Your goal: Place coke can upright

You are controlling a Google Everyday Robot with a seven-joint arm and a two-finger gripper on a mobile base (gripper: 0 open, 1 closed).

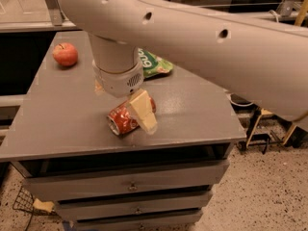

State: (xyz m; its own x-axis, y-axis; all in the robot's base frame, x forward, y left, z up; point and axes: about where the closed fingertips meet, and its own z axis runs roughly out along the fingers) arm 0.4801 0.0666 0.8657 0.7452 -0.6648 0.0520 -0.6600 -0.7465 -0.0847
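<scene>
The coke can [123, 121] lies on its side on the grey table [192, 109], near the front edge, with its silver end facing front-left. My gripper [121, 99] hangs straight over the can and is open. One tan finger [143, 110] is down in front of the can's right part. The tip of the other finger [98, 86] shows behind the wrist at the can's far left. The can lies between them, and whether they touch it does not show. My wide arm hides the table's back part.
A red apple [65, 54] sits at the table's back left. A green snack bag [153, 64] lies behind the gripper, partly hidden by the arm. Drawers [130, 184] run below the front edge. A speckled floor lies to the right.
</scene>
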